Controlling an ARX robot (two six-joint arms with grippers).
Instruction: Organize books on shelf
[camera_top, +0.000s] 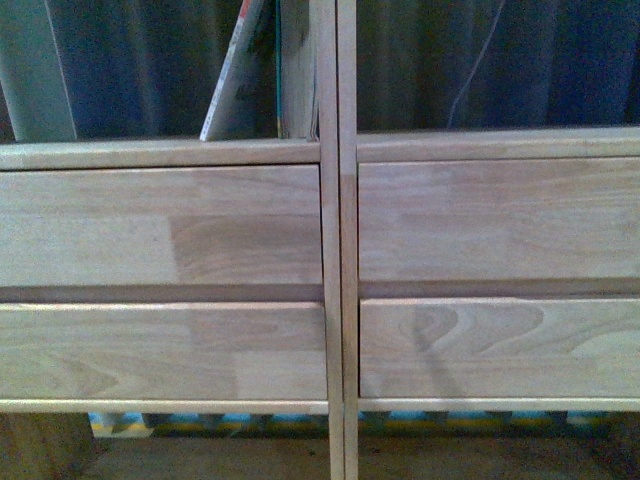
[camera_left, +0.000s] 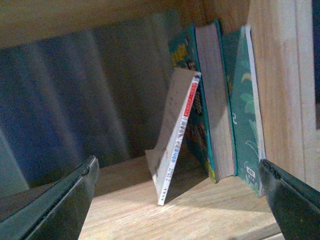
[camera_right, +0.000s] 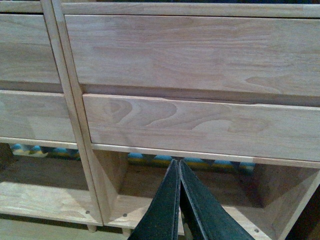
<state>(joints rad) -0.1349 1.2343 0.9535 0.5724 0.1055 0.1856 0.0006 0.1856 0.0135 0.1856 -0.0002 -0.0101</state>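
Left gripper (camera_left: 177, 200) has its jaws spread wide with nothing between them, aimed into the open compartment of the shelf's (camera_top: 160, 153) left bay, likely lined up to straighten what is in there. Right gripper (camera_right: 178, 200) has its jaws pressed together, holding nothing, parked low in front of the right bay's lower drawer front (camera_right: 200, 125), so it looks idle. In the left wrist view, 3 books show. 1 slim white-spine softcover (camera_left: 177, 145) leans tilted, bottom edge on the shelf board, top resting against the next book; it probably tipped because nothing props its free side. 1 thick book with teal cover (camera_left: 215, 100) stands upright, page edges facing the camera. 1 teal softcover with leaf pattern (camera_left: 245, 125) stands just beside it, close to the bay's side wall (camera_left: 280, 90), which is what keeps the 2 upright. In the front view only the leaning softcover and a sliver of the upright books are visible at the top of the left bay, near the central divider (camera_top: 335, 250). 2 bays, 4 drawer fronts in total, all shut. Right bay compartment shows no books in what is visible. Judgement: the task is unfinished, since the leaning book needs pushing upright against the others.
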